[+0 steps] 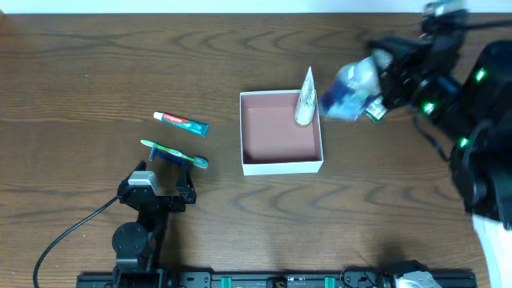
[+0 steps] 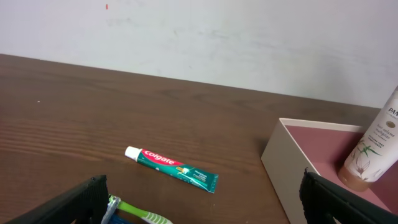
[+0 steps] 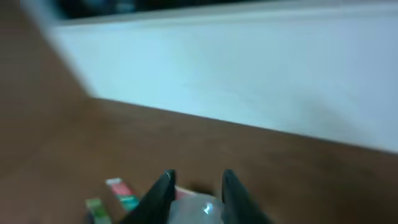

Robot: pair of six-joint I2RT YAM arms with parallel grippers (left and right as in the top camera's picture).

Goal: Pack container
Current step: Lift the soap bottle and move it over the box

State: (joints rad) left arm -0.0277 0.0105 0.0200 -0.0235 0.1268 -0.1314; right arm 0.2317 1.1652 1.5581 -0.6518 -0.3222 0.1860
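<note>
The container [image 1: 282, 166], a white-walled square box with a pink-brown inside, sits mid-table; its far left corner shows in the left wrist view [image 2: 281, 163]. A white tube [image 1: 306, 98] stands inside it at the far right corner, also in the left wrist view [image 2: 373, 149]. My right gripper [image 1: 370, 86] is shut on a clear bottle with a blue label [image 1: 348, 88], held in the air just right of the box; the bottle shows blurred between the jaws [image 3: 198, 210]. A Colgate toothpaste tube [image 1: 182, 122] and a green toothbrush [image 1: 173, 152] lie left of the box. My left gripper [image 1: 158, 196] is open, just short of the toothbrush [image 2: 140, 213].
A white wall [image 2: 199, 37] runs along the table's far edge. The right arm's dark body [image 1: 472, 120] fills the right side. A black cable [image 1: 64, 240] trails from the left arm at the front left.
</note>
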